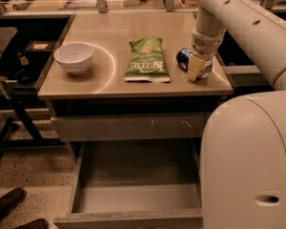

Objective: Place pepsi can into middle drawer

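The pepsi can (183,57) is a small blue can lying on its side at the right end of the countertop (109,78). My gripper (196,67) comes down from the white arm above and sits right on the can, covering its middle. The can's silver end shows beside the gripper. The middle drawer (133,197) is pulled open below the counter, a wide shallow grey box with a bare floor.
A green chip bag (147,59) lies just left of the can. A white bowl (74,57) stands at the counter's left. A shut drawer front with white scratches (133,127) is above the open drawer. My white base (250,166) fills the lower right.
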Motion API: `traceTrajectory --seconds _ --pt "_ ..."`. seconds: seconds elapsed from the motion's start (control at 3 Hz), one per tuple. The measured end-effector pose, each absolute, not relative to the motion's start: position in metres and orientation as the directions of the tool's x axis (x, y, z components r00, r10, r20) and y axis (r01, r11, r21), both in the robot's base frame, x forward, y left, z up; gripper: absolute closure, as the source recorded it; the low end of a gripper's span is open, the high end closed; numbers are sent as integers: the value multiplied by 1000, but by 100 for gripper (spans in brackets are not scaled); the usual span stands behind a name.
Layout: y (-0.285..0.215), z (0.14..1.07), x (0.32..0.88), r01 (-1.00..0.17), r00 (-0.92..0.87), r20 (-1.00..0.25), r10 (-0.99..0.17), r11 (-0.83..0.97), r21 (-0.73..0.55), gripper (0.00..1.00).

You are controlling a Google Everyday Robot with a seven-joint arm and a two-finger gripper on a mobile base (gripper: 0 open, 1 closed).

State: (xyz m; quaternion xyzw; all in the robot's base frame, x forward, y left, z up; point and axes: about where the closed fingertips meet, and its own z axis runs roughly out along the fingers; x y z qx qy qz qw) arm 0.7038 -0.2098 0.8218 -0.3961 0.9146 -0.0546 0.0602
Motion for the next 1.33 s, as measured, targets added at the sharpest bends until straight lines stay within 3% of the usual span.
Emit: traceTrajectory --seconds 0.67,1.0,1.33 --pt "-210 822 704 -718 -679 -67 -731 680 -148 86" --pt "-208 823 708 -723 -669 -90 -738 674 -150 100" --pt "-219 834 703 -734 -651 -141 -746 666 -135 100"
